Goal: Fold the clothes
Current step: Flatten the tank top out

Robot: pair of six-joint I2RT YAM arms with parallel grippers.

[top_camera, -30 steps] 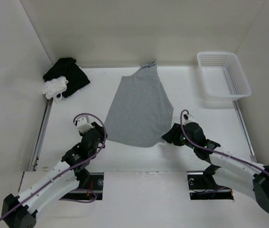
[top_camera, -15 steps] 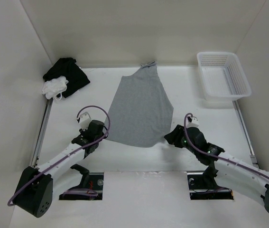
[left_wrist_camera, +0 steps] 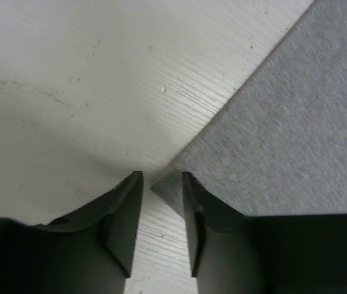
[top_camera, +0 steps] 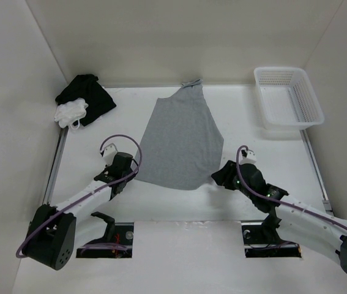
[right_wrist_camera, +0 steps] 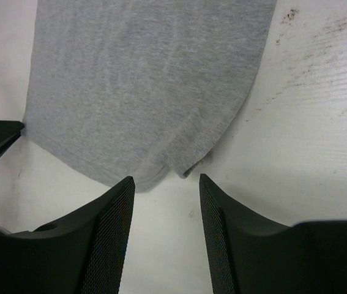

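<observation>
Since both grippers sit at its near hem and neither has lifted any cloth, the fold looks barely begun: the grey top (top_camera: 179, 138) lies flat in the middle of the table (top_camera: 253, 147), hem toward the arms and neckline at the far edge. Whether it is already doubled lengthwise I cannot tell. What seems left is to pinch both hem corners and carry them toward the neckline.

The left gripper (left_wrist_camera: 162, 174) is low at the near left corner, its jaws narrowly parted with the corner's tip between them, not pinched. The right gripper (right_wrist_camera: 166, 177) has its jaws partly open, and the rumpled right hem corner lies just ahead of them. Both arms reach forward and inward, forearms low over the table.
</observation>
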